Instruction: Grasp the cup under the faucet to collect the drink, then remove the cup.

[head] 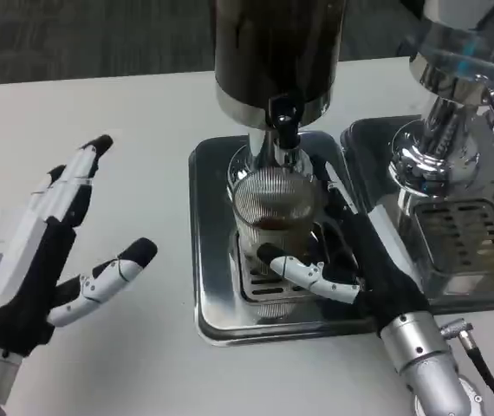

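Centrally, the ribbed cup [269, 212] stands on the drip tray [208, 260] beneath the faucet [284, 117], the right hand [338, 260] open beside it, while the left hand [48, 251] hovers over the table [100, 113], fingers [113, 273] spread and empty.

White table [143, 113] carries two steel dispenser bases: one [208, 260] centre, another [490, 295] right, apparently touching.

Right robot hand [338, 260] open beside cup [273, 208] under faucet [285, 121].
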`<action>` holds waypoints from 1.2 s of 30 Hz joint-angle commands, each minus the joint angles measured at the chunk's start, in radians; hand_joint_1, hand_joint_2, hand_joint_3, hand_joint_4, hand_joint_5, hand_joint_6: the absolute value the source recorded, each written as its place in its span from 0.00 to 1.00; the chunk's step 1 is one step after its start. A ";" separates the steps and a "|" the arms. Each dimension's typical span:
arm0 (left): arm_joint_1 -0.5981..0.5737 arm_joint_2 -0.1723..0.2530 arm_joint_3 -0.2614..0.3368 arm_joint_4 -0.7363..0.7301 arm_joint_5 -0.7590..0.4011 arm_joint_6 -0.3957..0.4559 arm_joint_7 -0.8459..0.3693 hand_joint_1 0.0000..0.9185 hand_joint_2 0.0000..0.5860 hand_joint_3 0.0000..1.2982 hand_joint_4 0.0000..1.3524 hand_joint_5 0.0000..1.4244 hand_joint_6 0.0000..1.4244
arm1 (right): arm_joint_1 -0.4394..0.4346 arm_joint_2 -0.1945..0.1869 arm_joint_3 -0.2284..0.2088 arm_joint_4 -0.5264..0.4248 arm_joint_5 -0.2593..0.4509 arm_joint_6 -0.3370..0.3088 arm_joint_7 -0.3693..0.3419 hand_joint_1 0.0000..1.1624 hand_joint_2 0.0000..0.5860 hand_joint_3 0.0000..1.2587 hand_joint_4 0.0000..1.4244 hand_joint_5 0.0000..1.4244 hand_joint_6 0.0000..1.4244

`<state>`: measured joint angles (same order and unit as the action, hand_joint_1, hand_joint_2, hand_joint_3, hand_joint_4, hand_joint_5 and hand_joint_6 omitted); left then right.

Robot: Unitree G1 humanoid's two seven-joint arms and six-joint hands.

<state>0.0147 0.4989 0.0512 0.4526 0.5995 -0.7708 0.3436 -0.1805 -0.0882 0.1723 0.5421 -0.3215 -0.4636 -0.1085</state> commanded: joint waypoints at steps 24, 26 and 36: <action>0.052 0.014 -0.088 0.016 0.013 0.039 0.040 0.00 0.32 0.03 0.00 0.07 0.03 | -0.075 0.047 0.006 0.080 0.046 0.035 0.025 0.64 0.27 0.00 0.02 0.03 0.14; 0.054 0.014 -0.088 0.016 0.010 0.038 0.042 0.00 0.32 0.03 0.00 0.07 0.03 | -0.074 0.048 0.008 0.081 0.046 0.036 0.027 0.66 0.26 0.00 0.04 0.05 0.16; 0.060 0.014 -0.087 0.010 0.006 0.039 0.047 0.00 0.32 0.04 0.00 0.07 0.03 | -0.073 0.059 0.007 0.092 0.059 0.035 0.030 0.68 0.28 0.07 0.14 0.13 0.22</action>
<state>0.0657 0.5071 -0.0299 0.4767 0.6021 -0.7360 0.3738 -0.2529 -0.0383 0.1752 0.6192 -0.2708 -0.4360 -0.0852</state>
